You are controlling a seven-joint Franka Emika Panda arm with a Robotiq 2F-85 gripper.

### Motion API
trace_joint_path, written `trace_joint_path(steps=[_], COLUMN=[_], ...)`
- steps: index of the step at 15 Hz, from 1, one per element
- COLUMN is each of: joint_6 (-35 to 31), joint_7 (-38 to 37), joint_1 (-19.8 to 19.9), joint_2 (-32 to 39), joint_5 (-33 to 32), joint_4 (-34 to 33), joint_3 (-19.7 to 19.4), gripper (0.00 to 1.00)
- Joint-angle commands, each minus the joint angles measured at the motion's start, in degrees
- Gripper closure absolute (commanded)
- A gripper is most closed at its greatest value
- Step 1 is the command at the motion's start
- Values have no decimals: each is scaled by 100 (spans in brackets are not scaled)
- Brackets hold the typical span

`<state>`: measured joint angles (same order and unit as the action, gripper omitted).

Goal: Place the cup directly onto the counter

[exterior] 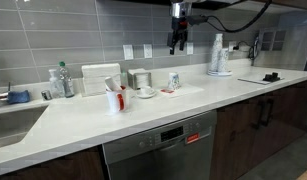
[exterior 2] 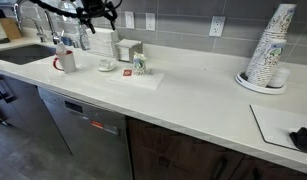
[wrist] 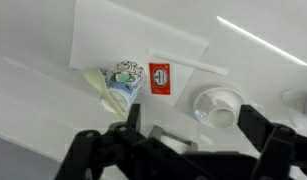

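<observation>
The small pale cup (exterior: 174,80) with darker markings stands upright on the long white counter (exterior: 113,125), on a flat white board (exterior 2: 148,79) by the back wall. It also shows in an exterior view (exterior 2: 139,66) and in the wrist view (wrist: 123,80). A small reddish packet (wrist: 160,77) lies right beside it. My gripper (exterior: 178,42) hangs high above the cup, open and empty. In the wrist view its two dark fingers (wrist: 193,125) are spread apart, with the cup at the upper left of them.
A white cup on a saucer (wrist: 218,105) stands next to the packet. A white-and-red cup with utensils (exterior: 115,98) stands further along. A sink (exterior: 13,122) is at one end. A stack of paper cups (exterior 2: 268,50) and a white board (exterior 2: 288,128) are at the other.
</observation>
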<state>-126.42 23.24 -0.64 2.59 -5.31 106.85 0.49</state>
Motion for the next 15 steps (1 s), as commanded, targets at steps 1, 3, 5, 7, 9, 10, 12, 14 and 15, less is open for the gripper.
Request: trace_joint_path(steps=[1,3,5,7,9,10,12,14,15], joint_6=[-56,-56,-115,-121,-122,-122,-122,-122,-10], joint_7=[898,650,843,856,855,855,855,855,867], joint_1=[256,254,378,399,390,389,389,389,402], joint_2=[762,496,748,847,853,852,852,852,1008], joint_5=[686,577,830,870,872,872,873,873,832], joint_4=[-860,-587,-848,-951,-965,-968,-970,-970,-1150], joint_3=[-85,-36,-33,-25,-19,-17,-17,-17,-33], gripper=[0,0,0,0,0,0,0,0,0])
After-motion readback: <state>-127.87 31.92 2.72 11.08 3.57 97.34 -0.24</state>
